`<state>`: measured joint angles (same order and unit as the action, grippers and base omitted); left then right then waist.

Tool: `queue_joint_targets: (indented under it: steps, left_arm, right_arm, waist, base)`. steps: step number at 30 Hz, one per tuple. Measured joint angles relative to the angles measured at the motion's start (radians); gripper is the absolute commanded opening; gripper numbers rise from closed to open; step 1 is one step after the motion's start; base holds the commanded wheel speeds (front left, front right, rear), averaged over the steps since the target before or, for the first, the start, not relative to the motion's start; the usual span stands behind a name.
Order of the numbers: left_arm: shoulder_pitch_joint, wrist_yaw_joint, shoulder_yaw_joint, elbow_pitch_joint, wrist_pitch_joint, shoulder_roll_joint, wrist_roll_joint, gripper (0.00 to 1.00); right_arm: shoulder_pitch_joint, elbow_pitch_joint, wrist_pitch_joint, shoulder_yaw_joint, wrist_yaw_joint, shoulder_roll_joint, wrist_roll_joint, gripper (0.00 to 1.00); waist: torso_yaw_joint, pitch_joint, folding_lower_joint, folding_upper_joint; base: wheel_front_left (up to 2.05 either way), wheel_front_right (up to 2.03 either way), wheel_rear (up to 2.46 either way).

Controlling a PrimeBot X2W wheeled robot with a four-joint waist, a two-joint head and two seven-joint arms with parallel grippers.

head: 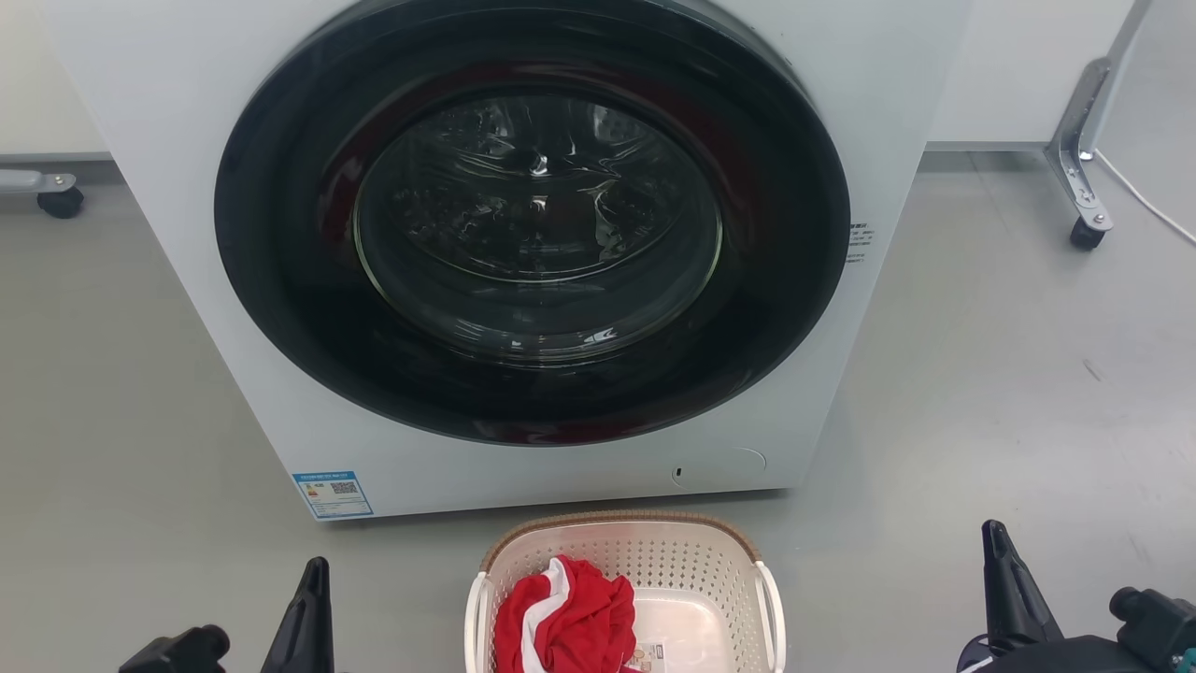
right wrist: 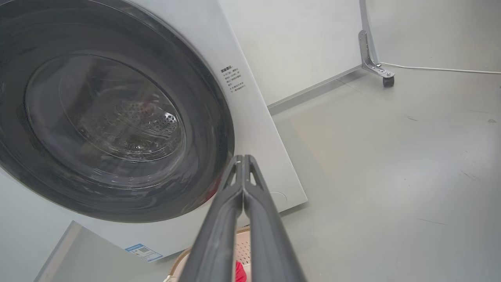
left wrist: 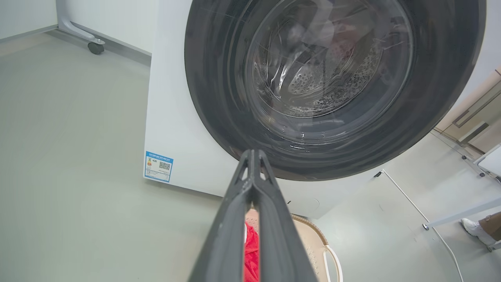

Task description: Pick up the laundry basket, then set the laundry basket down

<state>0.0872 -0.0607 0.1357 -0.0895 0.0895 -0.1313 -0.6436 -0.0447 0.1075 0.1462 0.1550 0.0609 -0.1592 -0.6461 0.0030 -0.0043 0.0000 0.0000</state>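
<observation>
The cream-white perforated laundry basket [head: 687, 584] with a brown woven-look rim stands on the floor at the bottom middle, just in front of the washing machine. A red and white garment [head: 565, 622] lies in its left half, and a label sticker shows on its base. My left gripper [head: 313, 572] is to the basket's left, apart from it, fingertips together. My right gripper [head: 992, 535] is to its right, also apart and shut. The left wrist view looks along the shut left gripper [left wrist: 253, 153] with the basket rim [left wrist: 313, 229] low behind it. In the right wrist view, the shut right gripper [right wrist: 243, 157] rises over the basket [right wrist: 243, 246].
A white front-loading washing machine [head: 234, 131] with a closed dark round door [head: 533, 224] stands right behind the basket. Wheeled frame legs stand at the far left [head: 58, 198] and far right [head: 1084, 229]. A white cable [head: 1149, 206] runs along the grey floor. A person's shoe [left wrist: 471, 229] stands off to the side.
</observation>
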Motion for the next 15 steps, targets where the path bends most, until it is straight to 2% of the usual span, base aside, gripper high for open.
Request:
queue_joint_targets:
  steps: [15]
  left_arm:
    - [-0.024,0.035,-0.042,-0.039,-0.036,0.015,-0.181,0.0]
  right_arm:
    - [0.024,0.036,-0.053,-0.055,-0.033,0.021,-0.18,0.0]
  waist:
    - [-0.001,0.001,0.0,0.0]
  base:
    - [0.0,0.0,0.0]
